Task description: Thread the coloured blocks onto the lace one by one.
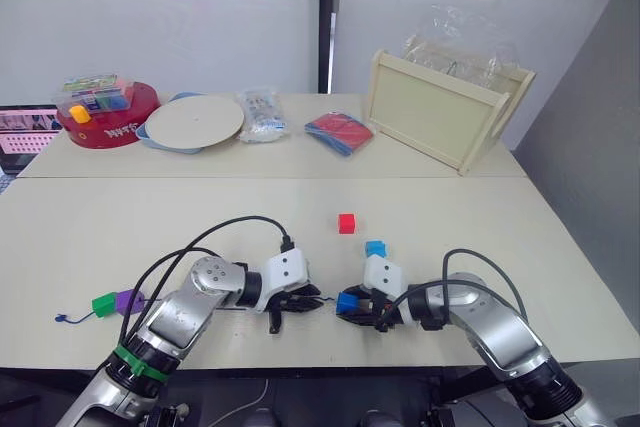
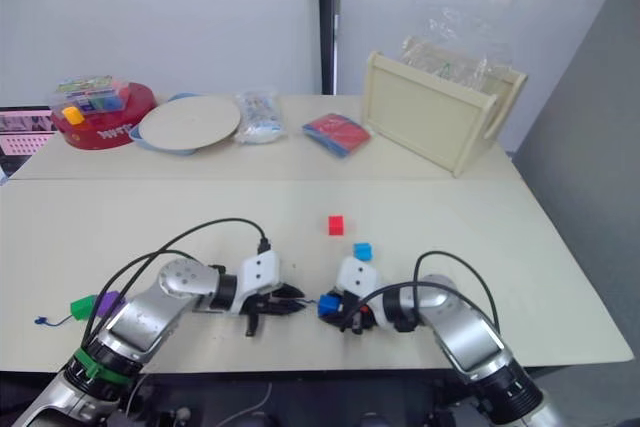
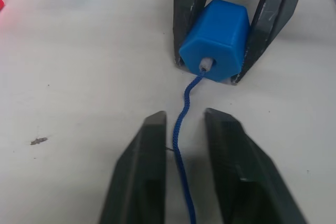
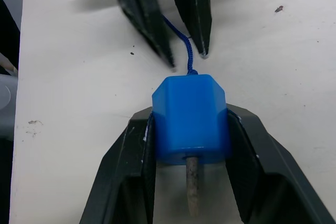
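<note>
Two grippers meet at the near centre of the table (image 1: 90, 222): your right gripper (image 4: 190, 135) is clenched on the dark blue block (image 4: 190, 118), and the lace (image 3: 179, 129) enters its hole on the side facing your left gripper (image 3: 185, 129), with the pale stiff tip (image 4: 192, 184) already emerging on the far side. Your left gripper straddles the lace with its fingers parted, so it looks released rather than pinching. The green block (image 1: 103, 304) and purple block (image 1: 129, 300) sit touching at nine o'clock from the left arm, apparently already on the lace near its knotted end (image 1: 61, 318). The red block (image 1: 346, 223) lies at twelve o'clock from the grippers, the light blue block (image 1: 375, 248) just nearer. The likely fault from here: with the lace unheld, any pull on the block could draw the tip back out, or slack could bunch at the hole. The table is pale and matte, lightly speckled; at its far edge stand a red round tub (image 1: 110, 122), a plate (image 1: 194, 121) and a wooden tray (image 1: 437, 112), against white walls.
</note>
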Motion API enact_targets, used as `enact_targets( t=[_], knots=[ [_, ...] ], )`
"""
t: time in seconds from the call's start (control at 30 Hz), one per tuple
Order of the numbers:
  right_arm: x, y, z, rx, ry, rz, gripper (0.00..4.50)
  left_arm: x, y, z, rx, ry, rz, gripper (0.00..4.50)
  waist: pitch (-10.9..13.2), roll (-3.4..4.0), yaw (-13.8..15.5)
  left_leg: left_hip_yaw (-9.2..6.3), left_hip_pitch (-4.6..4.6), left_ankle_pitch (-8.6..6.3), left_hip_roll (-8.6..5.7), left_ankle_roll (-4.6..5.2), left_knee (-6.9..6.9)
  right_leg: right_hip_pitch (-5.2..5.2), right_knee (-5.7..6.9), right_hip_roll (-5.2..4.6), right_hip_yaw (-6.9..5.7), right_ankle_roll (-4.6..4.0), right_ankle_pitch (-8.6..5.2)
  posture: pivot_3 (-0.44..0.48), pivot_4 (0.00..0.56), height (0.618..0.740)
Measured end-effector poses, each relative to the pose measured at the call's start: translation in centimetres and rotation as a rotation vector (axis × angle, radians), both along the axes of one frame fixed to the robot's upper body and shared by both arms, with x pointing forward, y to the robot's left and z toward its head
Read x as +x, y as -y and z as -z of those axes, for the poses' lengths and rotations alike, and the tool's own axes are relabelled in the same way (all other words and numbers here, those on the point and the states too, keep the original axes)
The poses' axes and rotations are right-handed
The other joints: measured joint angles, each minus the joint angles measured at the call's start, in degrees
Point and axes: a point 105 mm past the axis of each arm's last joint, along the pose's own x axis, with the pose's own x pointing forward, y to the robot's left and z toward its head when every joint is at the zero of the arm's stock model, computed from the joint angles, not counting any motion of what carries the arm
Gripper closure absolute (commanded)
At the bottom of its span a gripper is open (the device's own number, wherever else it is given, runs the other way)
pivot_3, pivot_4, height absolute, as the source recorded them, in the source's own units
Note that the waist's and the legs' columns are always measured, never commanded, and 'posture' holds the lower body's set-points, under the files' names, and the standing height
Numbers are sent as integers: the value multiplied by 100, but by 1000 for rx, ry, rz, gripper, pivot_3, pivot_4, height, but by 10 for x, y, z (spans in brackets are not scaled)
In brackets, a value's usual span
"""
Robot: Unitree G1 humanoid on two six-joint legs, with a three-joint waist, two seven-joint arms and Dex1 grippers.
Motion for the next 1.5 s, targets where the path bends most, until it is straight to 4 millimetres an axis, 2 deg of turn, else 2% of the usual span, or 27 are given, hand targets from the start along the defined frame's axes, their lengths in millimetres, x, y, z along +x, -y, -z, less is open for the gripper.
enact_targets(
  t=[0.27,0.8,1.1,1.33,1.37,1.43,1.47,1.5],
  knots=[
    [0,0,0,-2,-3,6,3208,2,2,0,11,4,23,4481,0,0,8,0,1,0,0,0,0,2,0,0,0,0,0,0,150,740],
    [0,-1,-1,2,7,-5,3208,-6,19,-5,14,36,209,4481,1,-1,5,0,-4,0,-1,0,1,-2,-1,0,-1,0,0,0,150,740],
    [-1,-1,-1,5,5,-6,3208,-2,17,-1,43,50,192,4481,1,-1,-5,0,-4,0,0,0,-1,-4,-1,1,0,0,0,0,150,740],
    [0,-1,-1,4,4,-3,3208,1,12,-1,43,33,149,2419,1,-1,-5,0,-4,0,0,0,-1,-4,-1,1,0,0,0,0,150,740],
    [0,-1,-1,4,4,-2,2408,2,9,-2,46,33,138,1965,1,-1,-7,0,-4,0,0,0,-1,-5,-1,1,0,0,0,0,150,740],
    [1,0,-1,5,10,8,1661,5,5,-7,43,47,107,1229,1,-1,1,0,-5,0,0,0,-1,-5,-1,0,0,0,0,0,150,740],
    [1,0,-1,6,12,13,1377,6,5,-9,41,51,103,1047,1,-1,6,0,-6,0,-1,0,0,-5,-1,0,0,0,0,0,150,740],
    [2,1,-2,9,12,16,1171,5,5,-9,42,49,100,1047,1,-1,8,0,-8,0,-1,0,0,-5,-2,-1,0,0,0,0,150,740]
  ],
)
